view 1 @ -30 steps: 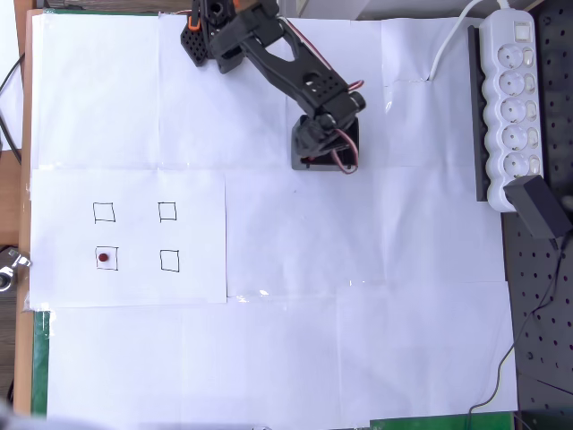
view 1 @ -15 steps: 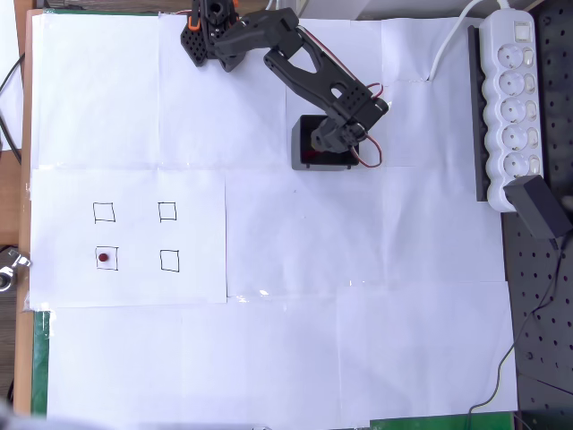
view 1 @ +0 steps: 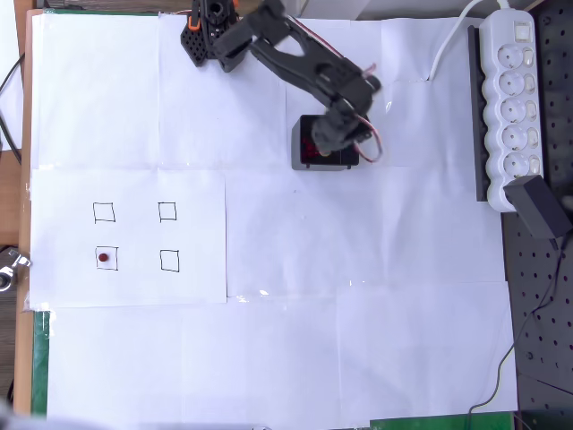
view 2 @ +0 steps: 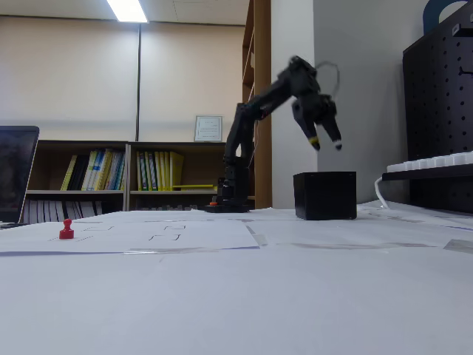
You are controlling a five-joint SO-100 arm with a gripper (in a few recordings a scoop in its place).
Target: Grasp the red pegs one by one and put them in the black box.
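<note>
Currently the gripper (view 2: 326, 143) hangs in the air above the box (view 2: 325, 195), clear of its rim, as the fixed view shows. Its two fingers (view 2: 315, 140) point down and stand apart, with nothing between them: the jaws are open and empty. In the overhead view the gripper (view 1: 336, 134) sits over the box (view 1: 309, 154), covering most of the right part of the opening. Some red shows inside the box to the left of the gripper in that view; it may be pegs lying there, but the patch is too small and dark to count.

One peg (view 1: 104, 258) stands well apart from the gripper, far to the left and lower in the overhead view, inside the lower-left of four drawn squares on a paper sheet (view 1: 197, 282). In the fixed view the same peg (view 2: 66, 230) stands upright on the sheet, far left of the box. The other three squares hold nothing.

The arm (view 1: 295, 63) reaches from its base (view 1: 204, 34), at the top edge of the overhead view, rightward and down toward the box.
</note>
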